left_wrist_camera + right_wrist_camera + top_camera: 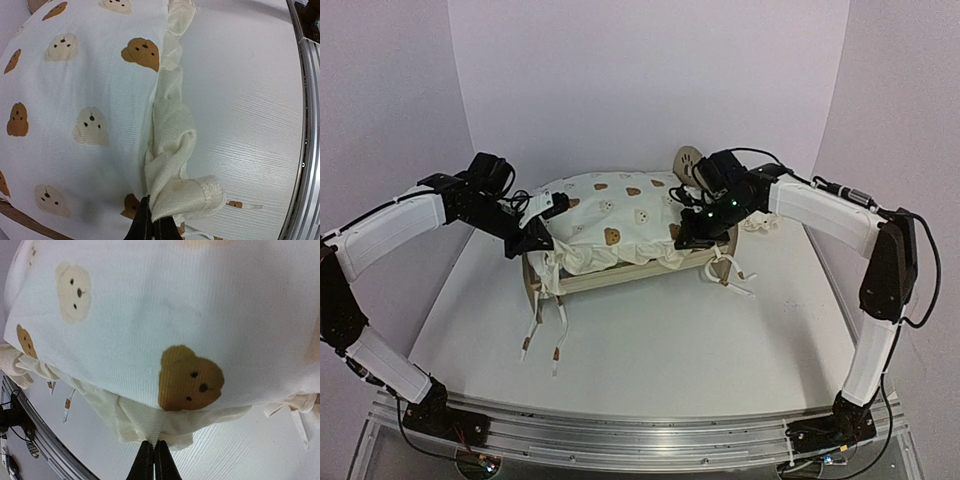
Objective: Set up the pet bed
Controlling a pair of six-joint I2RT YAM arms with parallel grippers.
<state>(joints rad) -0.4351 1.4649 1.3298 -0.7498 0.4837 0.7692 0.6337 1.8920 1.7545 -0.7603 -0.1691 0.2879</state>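
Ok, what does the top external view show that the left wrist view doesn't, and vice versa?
Top external only: the whole pet bed with its headboard, and the right gripper at the right end of the bear-print cushion. Left wrist only: a close-up of the left gripper shut on the cushion's frill. Both: the cushion's bear print and the white table.
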